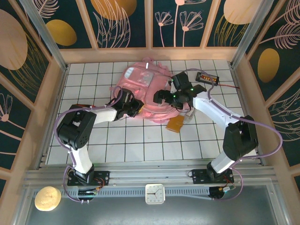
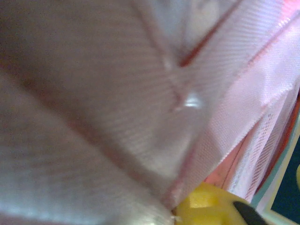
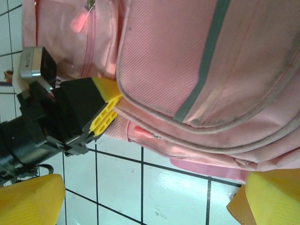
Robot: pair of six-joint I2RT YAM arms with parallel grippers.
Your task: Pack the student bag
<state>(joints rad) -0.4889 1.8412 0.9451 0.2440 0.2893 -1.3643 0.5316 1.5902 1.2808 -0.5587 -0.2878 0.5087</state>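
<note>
The pink student bag (image 1: 143, 89) lies flat at the middle back of the tiled table; its grey strips and zip pockets face the right wrist camera (image 3: 197, 61). My left gripper (image 1: 134, 107) is pressed into the bag's near left edge, its yellow fingers (image 3: 102, 115) shut on a fold of pink fabric (image 2: 140, 117), with one yellow finger (image 2: 208, 206) at the fold. My right gripper (image 1: 165, 97) hovers over the bag's right side. It stands open (image 3: 150, 206), the fingers (image 3: 30, 201) wide apart, and only tile and the bag's lower rim lie between them.
A flat tan-orange item (image 1: 176, 124) lies on the tiles just in front of the bag's near right part, with a small white thing (image 1: 188, 115) beside it. A black device with red digits (image 1: 207, 77) sits at the back right. Wooden walls (image 1: 56, 93) fence the table.
</note>
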